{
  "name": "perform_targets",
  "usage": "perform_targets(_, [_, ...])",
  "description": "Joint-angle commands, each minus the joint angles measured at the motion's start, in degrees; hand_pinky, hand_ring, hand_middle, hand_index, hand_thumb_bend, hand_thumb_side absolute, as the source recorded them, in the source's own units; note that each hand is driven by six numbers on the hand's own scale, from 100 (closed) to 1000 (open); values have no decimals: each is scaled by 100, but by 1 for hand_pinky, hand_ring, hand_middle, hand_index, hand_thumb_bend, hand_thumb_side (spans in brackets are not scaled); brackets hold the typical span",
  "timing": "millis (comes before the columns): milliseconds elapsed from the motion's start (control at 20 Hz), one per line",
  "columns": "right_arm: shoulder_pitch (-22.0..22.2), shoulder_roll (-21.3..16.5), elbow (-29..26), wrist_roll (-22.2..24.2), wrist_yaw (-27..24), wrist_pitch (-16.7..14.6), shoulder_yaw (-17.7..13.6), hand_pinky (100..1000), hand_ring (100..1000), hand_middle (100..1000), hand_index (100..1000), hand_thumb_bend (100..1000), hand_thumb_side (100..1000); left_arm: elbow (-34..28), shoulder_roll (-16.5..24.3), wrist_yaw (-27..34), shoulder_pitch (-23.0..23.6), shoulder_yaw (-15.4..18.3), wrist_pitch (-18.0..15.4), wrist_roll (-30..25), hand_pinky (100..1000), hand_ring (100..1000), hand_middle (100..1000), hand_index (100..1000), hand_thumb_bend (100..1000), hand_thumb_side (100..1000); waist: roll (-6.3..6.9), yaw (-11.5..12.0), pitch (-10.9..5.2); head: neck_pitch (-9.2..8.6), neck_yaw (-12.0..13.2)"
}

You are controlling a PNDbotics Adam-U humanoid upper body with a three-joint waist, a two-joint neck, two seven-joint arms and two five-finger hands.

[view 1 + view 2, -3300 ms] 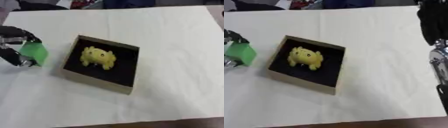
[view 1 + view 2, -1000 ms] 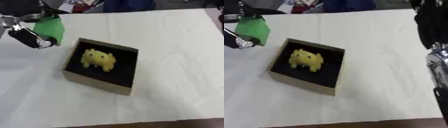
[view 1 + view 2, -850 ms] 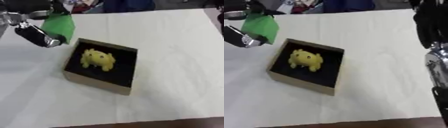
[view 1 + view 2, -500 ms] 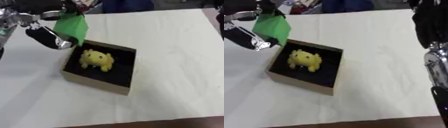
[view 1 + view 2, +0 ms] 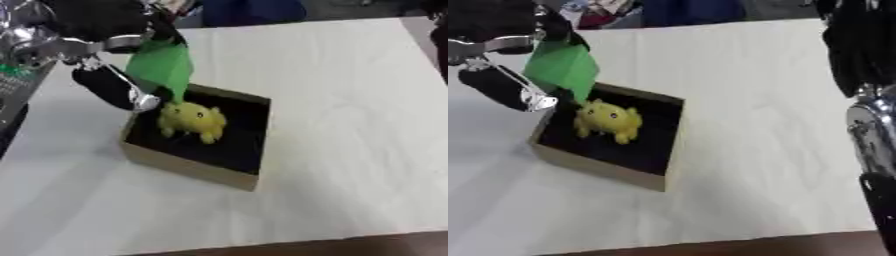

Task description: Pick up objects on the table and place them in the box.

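**As the green piece hangs over the box, the drop looks close**

While the yellow toy (image 5: 192, 120) sits inside the box (image 5: 188, 166), the robot's left hand (image 5: 109, 30) holds a green object (image 5: 163, 67) above the box's far left corner. The object's lower tip points down and lies just above the rim, close over the toy's back. Its long axis runs roughly up and down, tilted a little, with the wide end up in the hand and the narrow end toward the dark floor of the box. The fingers are curled round the top of the green object and pinch it; a black finger with a silver tip (image 5: 122, 92) reaches down beside it, over the box's left rim.

The left hand is much the nearer to the box. The right arm (image 5: 859, 55) shows only along the right edge of both views, well apart from the box; its hand cannot be seen in either view.

The box lies askew on the white table (image 5: 350, 100), toward the left, and holds only the yellow toy so far. By the look of it, the green object is in the placing step: it needs to travel a little further right and down, over the open floor beside the toy, before the fingers part. Released where it hangs now, it could catch the rim or land on the toy.
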Motion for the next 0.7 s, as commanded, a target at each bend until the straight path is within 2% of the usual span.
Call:
perform_targets(50, [-96,-67,-128,-13,-37,15,-32,994,857,607,930,100,939,-24,23,-15,-63,-7,18,-33,456,625,606,768,100,474,-12,-9,-112,14,-35])
perform_targets(300, [-93,-53,-128,-27,-38,14,-42,994,857,607,930,100,940,-4,-250,-130,-38,-64,31,-1,463,632,613,770,100,476,-15,-24,-103,-3,-56])
perform_targets(700, [-68,-51,-128,-28,-45,12,-47,996,857,606,931,100,943,163,-761,-1124,132,-136,144,163,502,668,643,779,100,492,-16,-3,-104,10,-20])
